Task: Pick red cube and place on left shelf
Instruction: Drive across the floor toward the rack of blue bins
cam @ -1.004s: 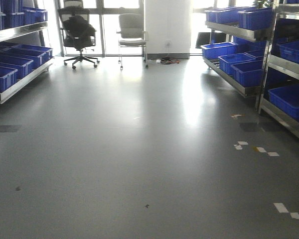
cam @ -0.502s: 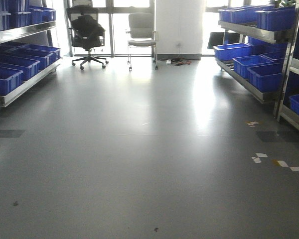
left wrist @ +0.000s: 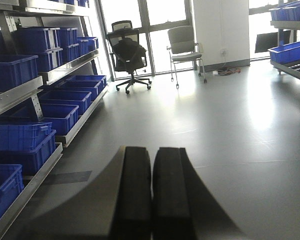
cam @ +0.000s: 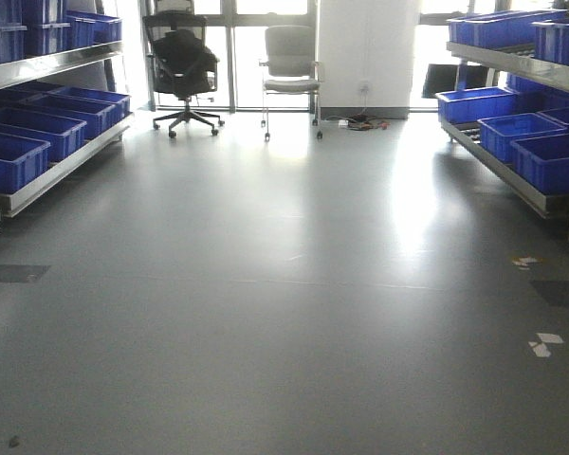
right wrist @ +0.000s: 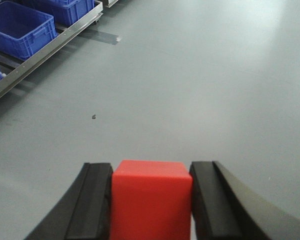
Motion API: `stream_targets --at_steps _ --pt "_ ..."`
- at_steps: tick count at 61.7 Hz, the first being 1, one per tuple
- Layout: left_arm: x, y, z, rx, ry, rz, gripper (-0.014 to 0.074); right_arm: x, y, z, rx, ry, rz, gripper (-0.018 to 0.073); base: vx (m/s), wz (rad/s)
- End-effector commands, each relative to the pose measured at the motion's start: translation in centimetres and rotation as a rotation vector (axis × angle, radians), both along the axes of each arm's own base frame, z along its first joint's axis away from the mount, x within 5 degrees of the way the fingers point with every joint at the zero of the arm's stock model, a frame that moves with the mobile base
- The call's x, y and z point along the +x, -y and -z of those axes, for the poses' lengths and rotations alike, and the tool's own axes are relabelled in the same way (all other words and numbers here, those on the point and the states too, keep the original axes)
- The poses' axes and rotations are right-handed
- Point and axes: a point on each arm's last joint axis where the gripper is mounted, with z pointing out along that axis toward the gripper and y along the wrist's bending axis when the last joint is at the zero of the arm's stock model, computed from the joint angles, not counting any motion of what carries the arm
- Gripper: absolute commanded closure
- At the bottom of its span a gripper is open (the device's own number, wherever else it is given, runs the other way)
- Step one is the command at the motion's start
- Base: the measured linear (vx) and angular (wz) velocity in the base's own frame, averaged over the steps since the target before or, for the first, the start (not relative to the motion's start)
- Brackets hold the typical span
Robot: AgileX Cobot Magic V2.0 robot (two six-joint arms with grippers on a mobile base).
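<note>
Right end effector (right wrist: 151,202): clamped on the smooth red cube (right wrist: 151,192); 2 black pads (right wrist: 96,200) press on its opposite side faces.
Cube location: held in the right end effector above the floor, on neither shelf.
Left end effector (left wrist: 151,195): its 2 black foam pads (left wrist: 135,195) are pressed together with nothing between them.
Floor: smooth grey floor (cam: 284,313), glossy, with bright window glare towards the far end.
Floor marks: 1 small dark speck (right wrist: 94,116) ahead and to the left of the cube; white paper scraps (cam: 545,344) lie at the right side.
Left shelf: steel-railed left shelf (left wrist: 25,92) runs along the left side in several tiers, each loaded with blue plastic bins (left wrist: 17,142) set side by side.
Right shelf: steel-railed right shelf (cam: 498,169) runs along the right side, carrying more blue rectangular crates (cam: 550,161).
Far end: black swivel office chair (cam: 183,66) with a dark item draped on its back; grey fixed-leg chair (cam: 291,62) just beside it.
Far wall: white square pillar (cam: 365,52) between bright windows, with loose cables (cam: 365,121) on the floor at its base.
</note>
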Motion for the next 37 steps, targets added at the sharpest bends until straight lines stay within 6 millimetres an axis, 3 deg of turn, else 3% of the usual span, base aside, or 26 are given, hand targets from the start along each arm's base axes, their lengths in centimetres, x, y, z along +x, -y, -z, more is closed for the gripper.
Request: stream_targets --at_steps 1,37 --pt "0.03 0.03 -0.08 -0.005 0.069 0.006 0.0491 0.2 -0.04 -1.74 0.047 0.107 0.005 0.0501 0.47 0.06" --pt "0.03 0.03 -0.08 -0.005 0.069 0.006 0.0491 0.2 -0.04 -1.74 0.047 0.107 0.005 0.0501 0.52 0.08"
